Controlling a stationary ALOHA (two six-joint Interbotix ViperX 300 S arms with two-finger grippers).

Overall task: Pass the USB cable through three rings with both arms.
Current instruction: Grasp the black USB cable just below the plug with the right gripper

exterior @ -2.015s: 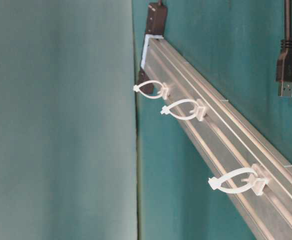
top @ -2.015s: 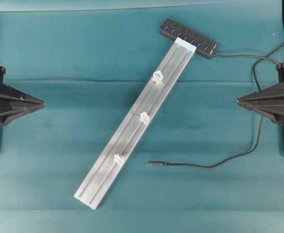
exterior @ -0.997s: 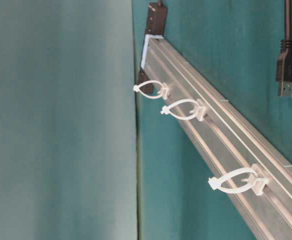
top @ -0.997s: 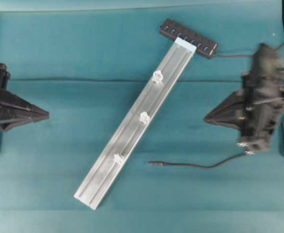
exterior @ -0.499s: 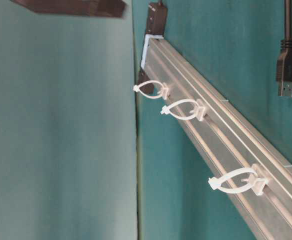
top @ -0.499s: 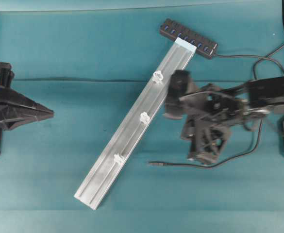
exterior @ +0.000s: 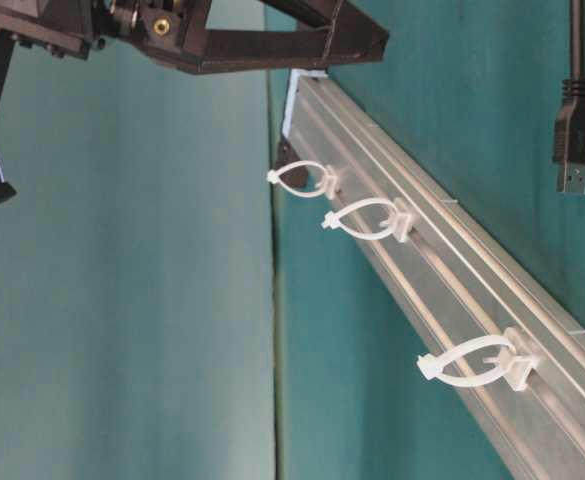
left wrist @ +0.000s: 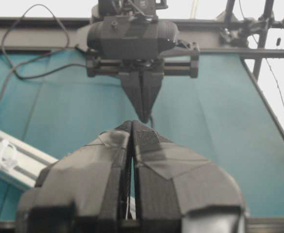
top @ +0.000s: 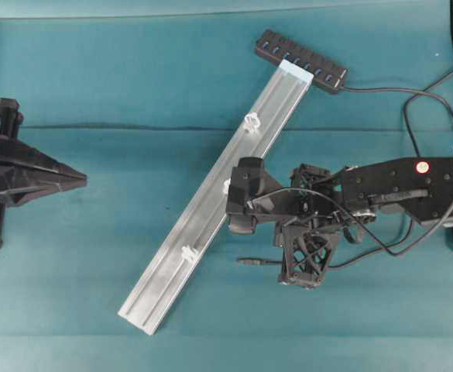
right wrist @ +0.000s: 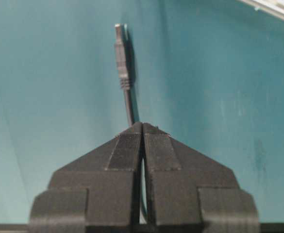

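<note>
USB cable (top: 400, 132), thin and dark grey, one only: runs from the black multi-port hub (top: 301, 60) at the rail's far end, loops out at the right of the overhead view, then comes back along the teal worktop (top: 133, 85) to a small plug lying beside the rail's lower half. Overhead, the plug end (top: 245, 262) is partly covered by the right arm; the right wrist view shows it plainly (right wrist: 119, 48), flat on the cloth just past the fingertips, cord leading back under them. Long silver aluminium rail (top: 172, 263): one, lying diagonally. White translucent plastic loop rings: three counted in the table-level view (exterior: 302, 178) (exterior: 364, 218) (exterior: 472, 366), standing off the rail, none with cable through it. Overhead shows only two clear (top: 251, 122) (top: 188, 253); the middle one sits at the edge of the right arm's housing. Table-level view also catches the silver-tipped plug (exterior: 573, 130) at its upper right. Black robot arms: two. Right pincer (right wrist: 142, 127) hangs over the cable near the plug; wrist view shows the pads together with a hairline slit, gripping nothing. Left pincer (top: 80, 178) sits well apart at the left edge, clenched on nothing; its wrist view (left wrist: 131, 125) shows the taped pads pressed together, facing the right arm across the cloth.
</note>
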